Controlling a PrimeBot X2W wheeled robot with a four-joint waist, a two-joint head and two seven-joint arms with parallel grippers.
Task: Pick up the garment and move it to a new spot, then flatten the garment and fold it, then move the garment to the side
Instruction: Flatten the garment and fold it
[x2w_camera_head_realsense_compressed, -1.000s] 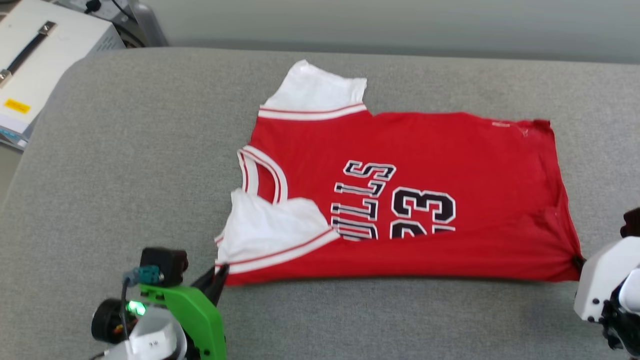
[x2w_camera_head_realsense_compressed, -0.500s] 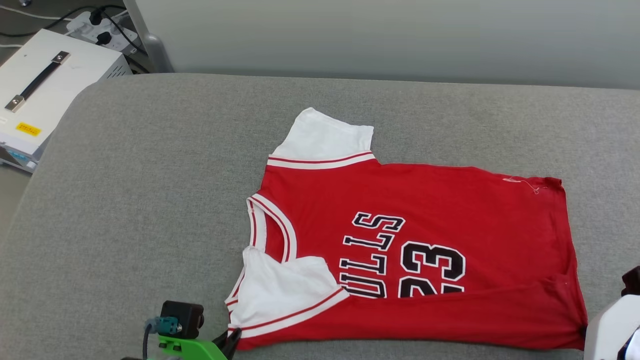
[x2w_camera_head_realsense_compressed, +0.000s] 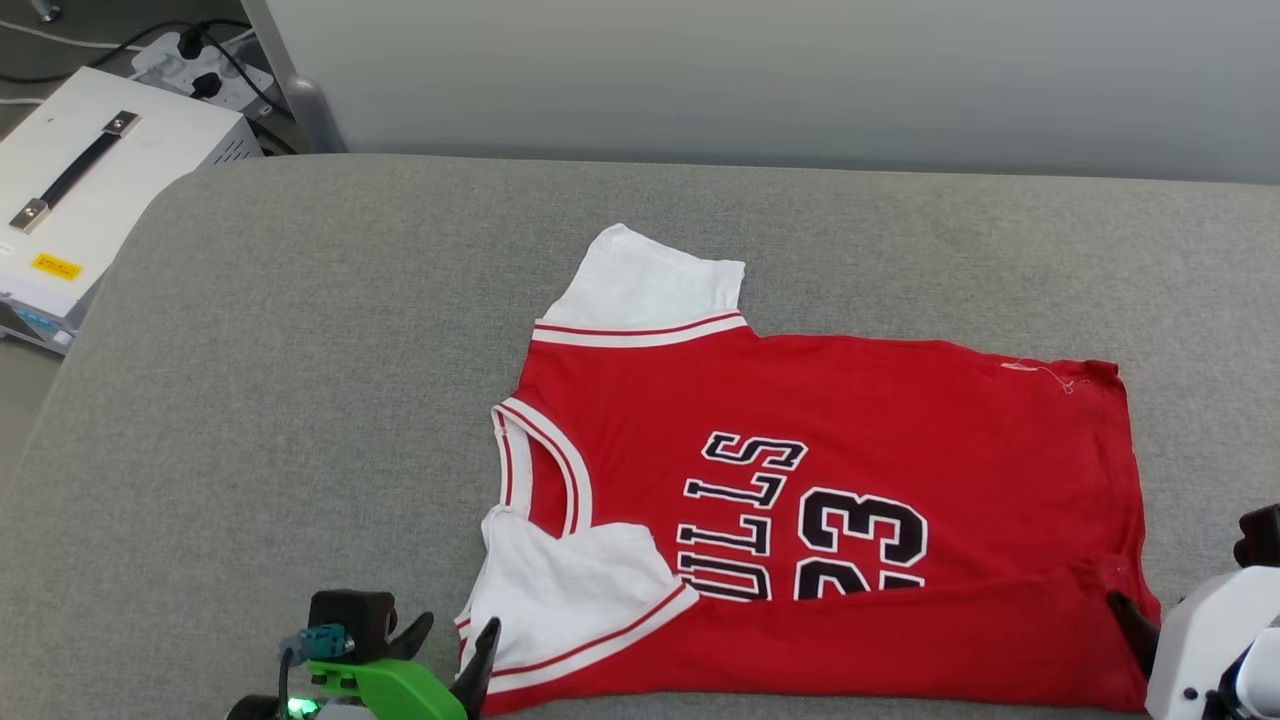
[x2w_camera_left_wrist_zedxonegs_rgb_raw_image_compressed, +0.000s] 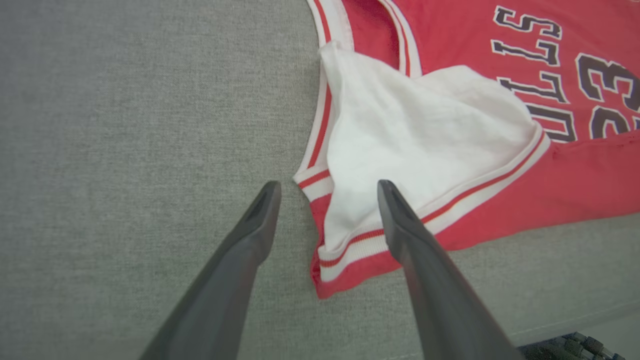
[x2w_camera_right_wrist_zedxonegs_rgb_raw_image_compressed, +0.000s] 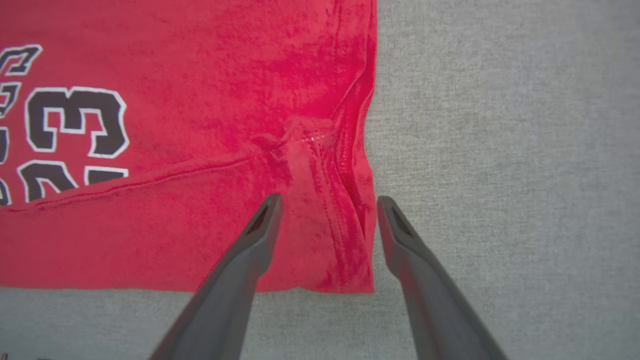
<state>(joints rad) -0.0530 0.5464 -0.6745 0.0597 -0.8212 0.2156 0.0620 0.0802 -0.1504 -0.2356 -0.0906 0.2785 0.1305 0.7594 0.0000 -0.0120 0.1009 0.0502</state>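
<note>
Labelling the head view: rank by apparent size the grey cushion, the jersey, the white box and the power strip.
Largest to smallest:
grey cushion
jersey
white box (cropped at the edge)
power strip

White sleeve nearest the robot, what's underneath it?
The white sleeve lies folded onto the garment's red front. Its edge covers the first letter of the black lettering. What else lies beneath it is hidden.

A wide grey padded surface of woven fabric (x2w_camera_head_realsense_compressed: 300, 400), rounded at its far left corner, carries one red jersey T-shirt (x2w_camera_head_realsense_compressed: 900, 430) with white short sleeves and black lettering. It lies flat, collar to the left, with its near edge folded over the print.
</note>
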